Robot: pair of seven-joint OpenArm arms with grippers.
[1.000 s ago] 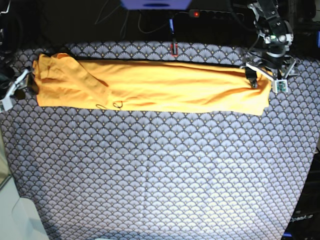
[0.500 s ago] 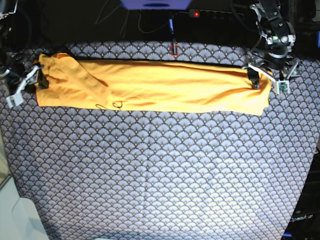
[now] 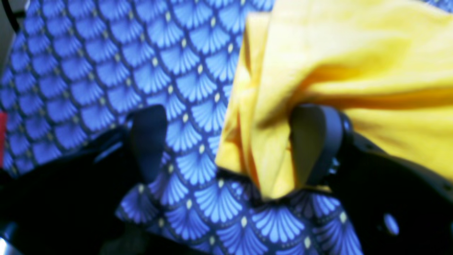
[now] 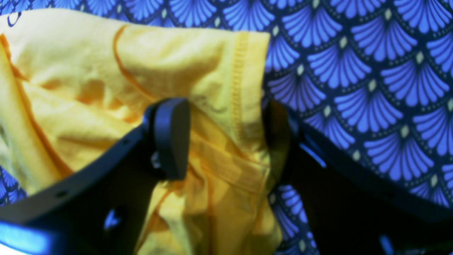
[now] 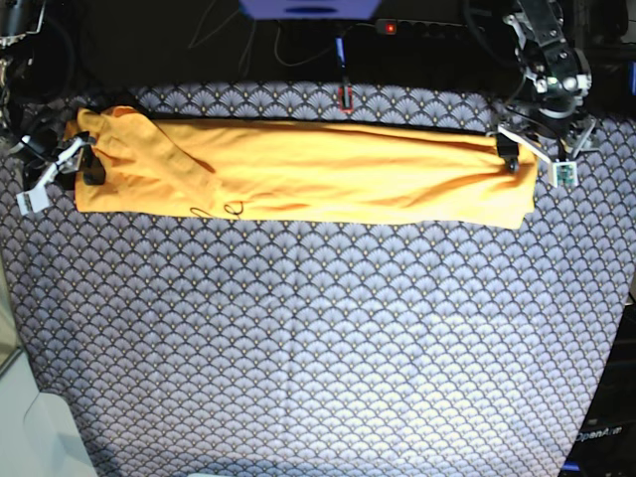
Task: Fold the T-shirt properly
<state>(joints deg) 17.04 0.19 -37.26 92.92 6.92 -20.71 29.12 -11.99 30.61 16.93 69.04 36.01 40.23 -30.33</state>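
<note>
Two pincers stand wide on my screens: the left pincer (image 3: 230, 141) straddles the T-shirt's (image 5: 298, 174) edge, the right pincer (image 4: 226, 138) its hem (neither pinching it). The shirt lies as a long band across the desk's (image 5: 318, 348) far side.

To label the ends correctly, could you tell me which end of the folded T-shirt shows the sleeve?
The end by the right pincer: the T-shirt shows a diagonal sleeve edge there.

blue-grey scallop-patterned tablecloth (image 5: 318, 348) covers the table; black cables (image 5: 343, 50) and a power strip (image 5: 427, 28) behind.
</note>
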